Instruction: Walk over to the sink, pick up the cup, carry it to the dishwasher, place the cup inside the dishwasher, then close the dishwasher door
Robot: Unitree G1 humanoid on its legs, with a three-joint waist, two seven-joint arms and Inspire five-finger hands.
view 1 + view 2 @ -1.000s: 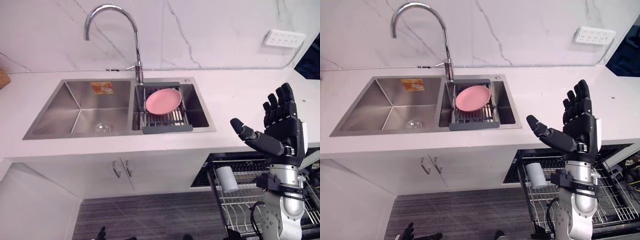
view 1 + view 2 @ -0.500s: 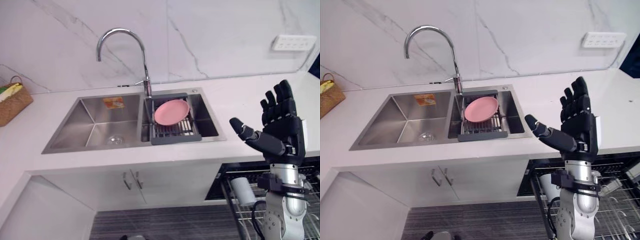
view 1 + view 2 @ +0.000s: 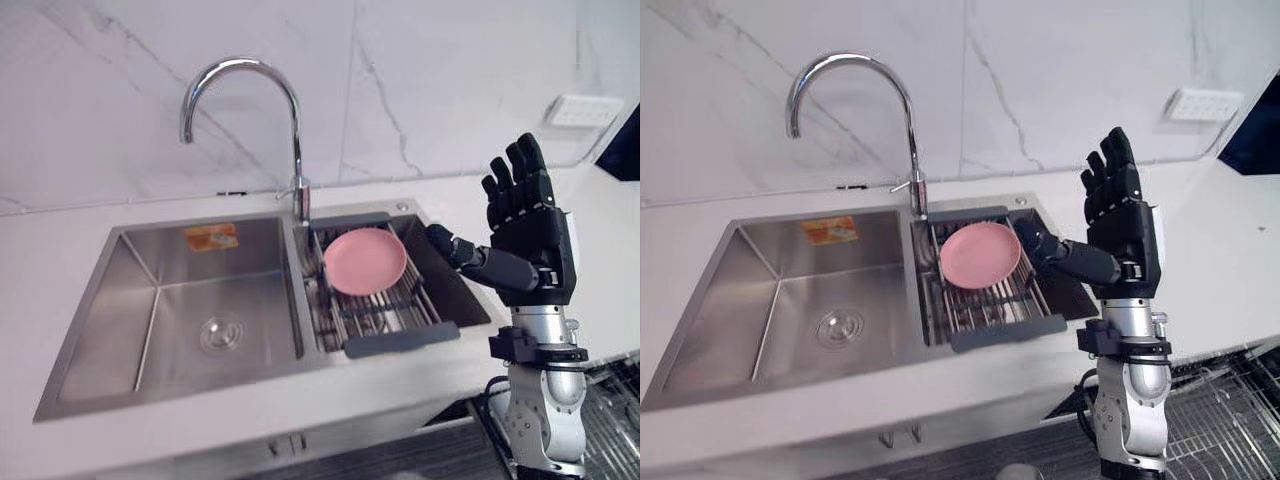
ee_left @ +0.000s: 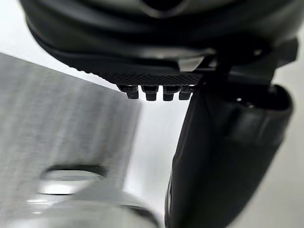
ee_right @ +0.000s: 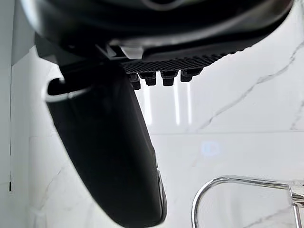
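Fingers (image 3: pixel 527 165) of the right hand (image 3: pixel 530 240) are standing straight and spread, gripping nothing, just right of the sink (image 3: pixel 130 290), thumb pointing toward the pink plate (image 3: pixel 365 261) in its drain rack (image 3: pixel 400 340); left hand (image 4: pixel 223 156) is hanging, fingers straight.

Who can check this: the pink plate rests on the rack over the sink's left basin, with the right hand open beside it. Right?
Wrong basin. The left eye view shows the pink plate resting on the rack over the sink's right basin, with the right hand open beside it.
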